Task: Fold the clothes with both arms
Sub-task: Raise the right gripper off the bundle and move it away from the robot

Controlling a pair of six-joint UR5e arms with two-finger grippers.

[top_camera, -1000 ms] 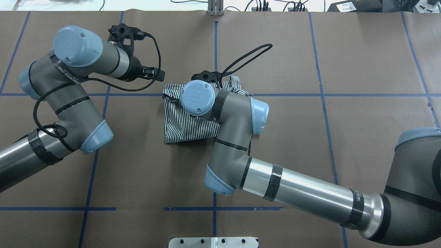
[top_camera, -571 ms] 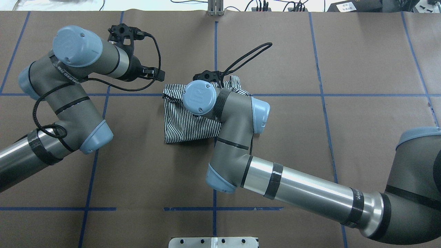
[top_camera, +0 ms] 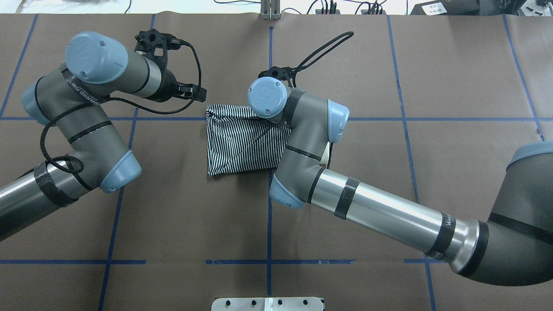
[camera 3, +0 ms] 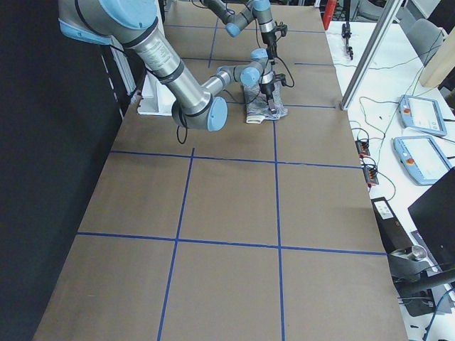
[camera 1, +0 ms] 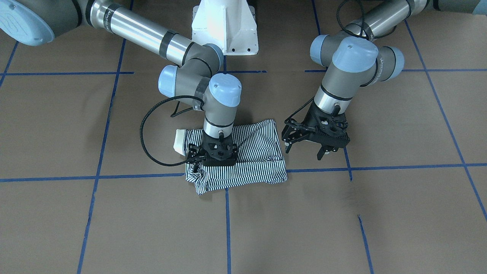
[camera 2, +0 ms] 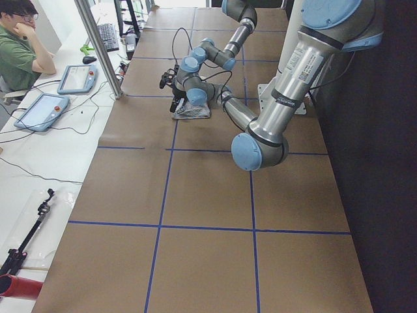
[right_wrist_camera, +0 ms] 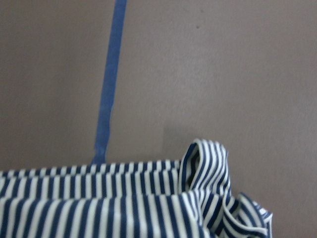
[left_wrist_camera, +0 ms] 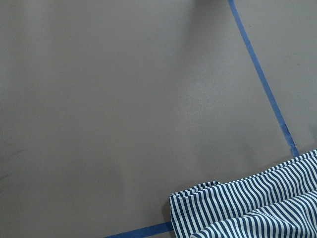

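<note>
**Right arm on the polo, left gripper alongside**

The folded striped polo shirt (camera 1: 258, 152) lies mid-table, its long axis across the robot's front. The right gripper (camera 1: 211, 163) sits low over its far edge, toward the collar end; I cannot tell its grip. The left gripper (camera 1: 304, 149) hangs spread and empty just beside the opposite end.

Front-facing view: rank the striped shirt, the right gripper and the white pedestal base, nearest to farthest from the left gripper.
From the left gripper:
1. Striped shirt, its edge just beside it, toward the view's left.
2. Right gripper, down on the shirt's other end.
3. White pedestal base, top centre.
</note>
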